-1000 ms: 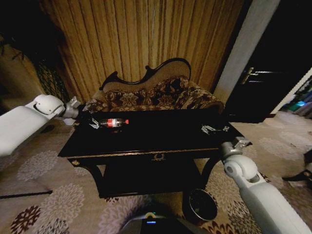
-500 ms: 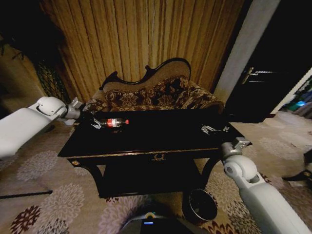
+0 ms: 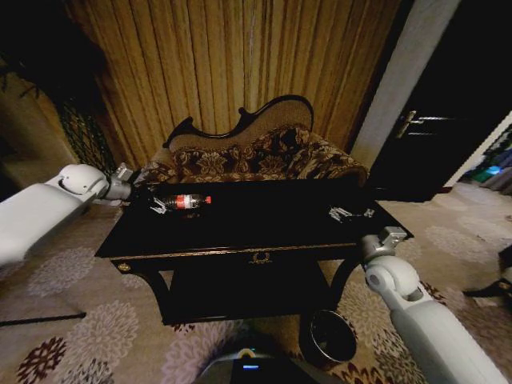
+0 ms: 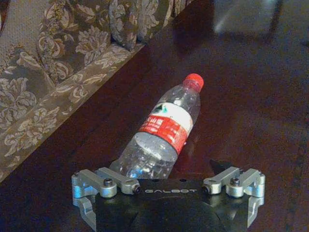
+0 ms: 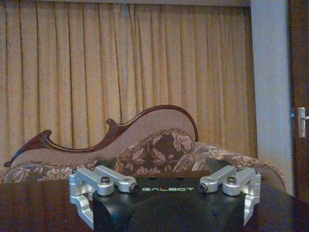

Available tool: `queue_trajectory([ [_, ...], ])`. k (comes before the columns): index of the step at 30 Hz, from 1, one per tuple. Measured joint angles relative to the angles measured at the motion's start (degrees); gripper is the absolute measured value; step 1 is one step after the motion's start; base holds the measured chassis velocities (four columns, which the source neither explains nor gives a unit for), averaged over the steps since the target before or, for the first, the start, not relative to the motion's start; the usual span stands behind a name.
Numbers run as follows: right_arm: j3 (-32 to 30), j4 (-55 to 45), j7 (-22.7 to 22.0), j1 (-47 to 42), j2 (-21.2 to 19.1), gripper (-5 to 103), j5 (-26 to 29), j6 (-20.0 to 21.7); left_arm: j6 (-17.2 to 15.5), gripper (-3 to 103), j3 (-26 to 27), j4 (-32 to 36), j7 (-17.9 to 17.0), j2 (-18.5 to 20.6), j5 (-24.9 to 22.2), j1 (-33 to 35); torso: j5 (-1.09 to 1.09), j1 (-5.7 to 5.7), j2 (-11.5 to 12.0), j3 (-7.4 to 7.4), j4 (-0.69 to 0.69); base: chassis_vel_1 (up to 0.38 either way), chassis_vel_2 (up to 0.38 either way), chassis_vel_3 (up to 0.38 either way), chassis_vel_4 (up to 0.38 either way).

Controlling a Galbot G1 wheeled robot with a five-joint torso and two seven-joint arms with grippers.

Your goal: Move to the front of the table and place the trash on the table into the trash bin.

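Bottle [image 4: 164,137] lying on its side near the surface's [image 3: 264,220] left end, red cap pointing away from the left gripper [image 3: 157,206], which sits low just behind its base, jaws spread wide and empty, lined up along its length as if for a grab. Left arm reaches in from the side; right gripper [image 3: 350,214], open and empty, hovers over the right end. Trash bin [image 3: 331,336] waits on the floor below.

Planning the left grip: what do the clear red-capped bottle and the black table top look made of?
The clear bottle with red cap and label looks like thin transparent plastic: the table shows through it, and it has ribs. The glossy black table seems lacquered wood, its top mirroring light. The left gripper is right behind the bottle's base.
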State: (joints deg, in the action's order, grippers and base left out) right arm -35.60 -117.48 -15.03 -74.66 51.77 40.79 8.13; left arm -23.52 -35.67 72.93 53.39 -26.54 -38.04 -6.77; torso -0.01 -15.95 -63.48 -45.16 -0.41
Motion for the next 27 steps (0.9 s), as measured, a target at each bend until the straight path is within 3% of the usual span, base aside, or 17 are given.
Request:
queue_trajectory([
  [11,-0.14,0.41,0.01,-0.38,0.22,100,-0.61,-0.87,3.30,100,-0.42,-2.40,3.04,0.03,1.79,-0.16,0.00,0.00,0.00,0.00,0.00,0.000,0.000,0.000,0.000],
  [27,0.89,0.35,0.08,-0.17,0.40,100,-0.91,-1.30,2.16,100,0.49,0.46,2.32,-0.18,-0.94,0.35,0.00,0.00,0.00,0.00,-0.01,0.000,0.000,0.000,0.000],
])
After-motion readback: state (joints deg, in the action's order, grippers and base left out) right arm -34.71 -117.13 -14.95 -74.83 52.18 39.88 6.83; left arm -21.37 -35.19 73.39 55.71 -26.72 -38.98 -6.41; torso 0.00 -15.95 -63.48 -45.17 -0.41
